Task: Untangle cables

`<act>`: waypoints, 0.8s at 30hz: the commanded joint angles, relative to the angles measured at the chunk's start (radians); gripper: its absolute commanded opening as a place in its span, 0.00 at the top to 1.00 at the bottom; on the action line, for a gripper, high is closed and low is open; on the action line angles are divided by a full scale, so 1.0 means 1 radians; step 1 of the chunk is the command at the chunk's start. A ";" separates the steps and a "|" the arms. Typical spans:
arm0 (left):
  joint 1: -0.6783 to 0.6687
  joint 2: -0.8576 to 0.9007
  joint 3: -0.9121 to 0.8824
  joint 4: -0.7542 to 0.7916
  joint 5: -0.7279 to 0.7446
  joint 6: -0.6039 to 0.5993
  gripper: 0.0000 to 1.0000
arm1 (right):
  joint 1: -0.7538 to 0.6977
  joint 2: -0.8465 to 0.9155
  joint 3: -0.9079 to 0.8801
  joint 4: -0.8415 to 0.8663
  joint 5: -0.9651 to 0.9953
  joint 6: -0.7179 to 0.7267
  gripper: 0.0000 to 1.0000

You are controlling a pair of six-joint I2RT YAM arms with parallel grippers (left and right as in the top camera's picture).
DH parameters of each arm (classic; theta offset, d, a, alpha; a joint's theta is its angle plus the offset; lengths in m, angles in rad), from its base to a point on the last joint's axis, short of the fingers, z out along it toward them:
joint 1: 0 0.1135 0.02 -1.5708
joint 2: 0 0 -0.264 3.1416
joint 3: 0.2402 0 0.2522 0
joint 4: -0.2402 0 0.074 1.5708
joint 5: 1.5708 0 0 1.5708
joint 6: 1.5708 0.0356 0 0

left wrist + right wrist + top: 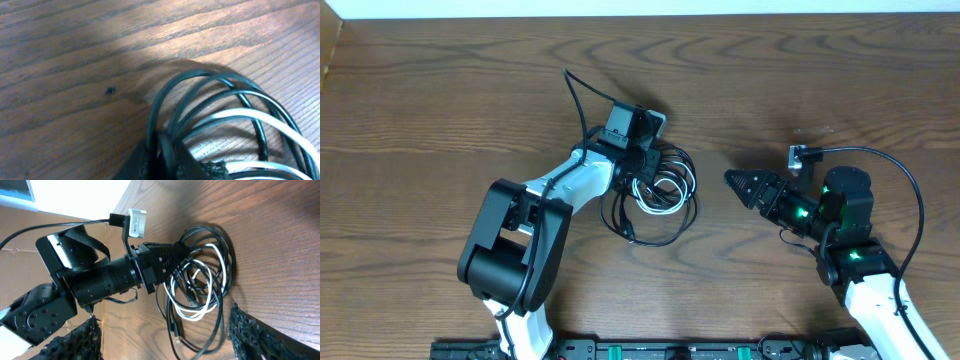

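Tangle of black and white cables (666,190) lies at mid-table. The left gripper (642,170), entering from 8 o'clock, is clenched on several strands. The right gripper (740,183), at 3 o'clock, gapes empty. Risk: pulling this multi-strand grip may tighten the knot or drag the whole bundle.

One table (440,90) carries two arms, the left arm (520,235) at 7 o'clock and the right arm (855,250) at 4 o'clock. Each has one gripper, the left gripper (642,168) and the right gripper (730,180), and one wrist camera (798,156), which makes two of each. One tangle (660,195) near the centre holds one white cord (240,114) and several black cords (210,73) whose number the loops hide, with one black plug (176,331) showing at its 7 o'clock edge.
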 commanded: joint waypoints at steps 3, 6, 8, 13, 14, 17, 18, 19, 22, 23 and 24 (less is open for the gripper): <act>0.000 -0.003 0.003 -0.004 0.005 0.011 0.92 | 0.014 0.002 0.010 -0.001 0.002 -0.020 0.21; 0.000 -0.052 0.004 -0.005 0.005 0.011 0.92 | 0.014 0.002 0.010 -0.001 0.002 -0.020 0.21; 0.000 -0.115 0.005 -0.004 0.008 0.012 0.92 | 0.014 0.002 0.010 -0.001 0.002 -0.020 0.21; 0.000 -0.286 0.005 -0.004 0.023 0.012 0.92 | 0.014 0.002 0.010 -0.001 0.001 -0.074 0.20; 0.000 -0.317 0.005 -0.005 0.024 0.013 0.92 | 0.014 0.002 0.010 -0.001 0.000 -0.102 0.20; 0.000 -0.402 0.005 -0.021 0.134 0.101 0.92 | 0.014 0.001 0.010 0.000 -0.008 -0.198 0.23; 0.000 -0.423 0.005 -0.034 0.163 0.119 0.92 | 0.014 0.001 0.010 0.000 -0.009 -0.222 0.24; 0.000 -0.434 0.005 -0.044 0.176 0.126 0.92 | 0.014 0.001 0.010 0.000 -0.014 -0.237 0.25; 0.000 -0.464 0.005 -0.117 0.185 0.133 0.92 | 0.014 0.001 0.010 0.009 -0.054 -0.299 0.24; 0.000 -0.465 0.005 -0.133 0.184 0.133 0.92 | 0.014 0.001 0.010 0.011 -0.061 -0.307 0.24; 0.000 -0.465 0.005 -0.150 0.185 0.133 0.92 | 0.014 0.001 0.010 0.024 -0.080 -0.312 0.24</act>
